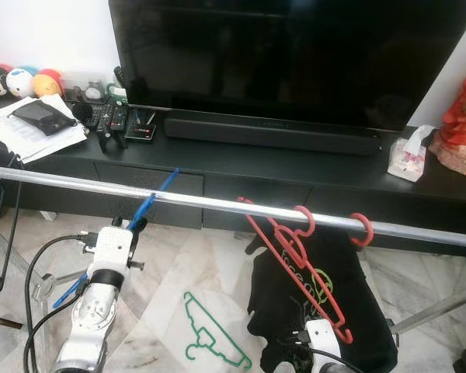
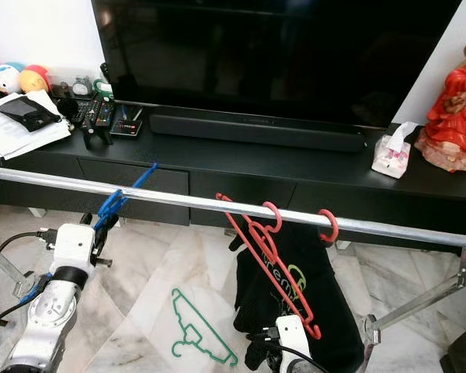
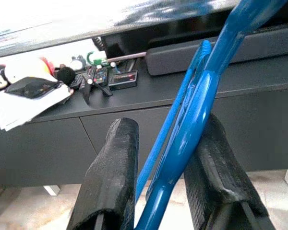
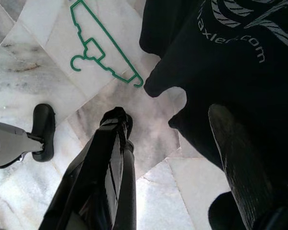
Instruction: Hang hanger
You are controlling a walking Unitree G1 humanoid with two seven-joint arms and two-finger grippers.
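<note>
Now your left claw [image 3: 158, 191] clamps the blue plastic hanger [image 1: 144, 210] up against the silver metal rail [image 1: 217, 203]; your right claw [image 4: 182, 158] hangs spread wide above the black printed shirt [image 4: 230, 57].

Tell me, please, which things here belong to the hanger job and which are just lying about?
Job: blue hanger held in the left gripper; metal rail; red hangers; green hanger on the floor.
Lying about: television, remotes, papers, tissue pack, soft toys.

Home living room: television [image 1: 295, 54], marble floor [image 1: 163, 264].
</note>
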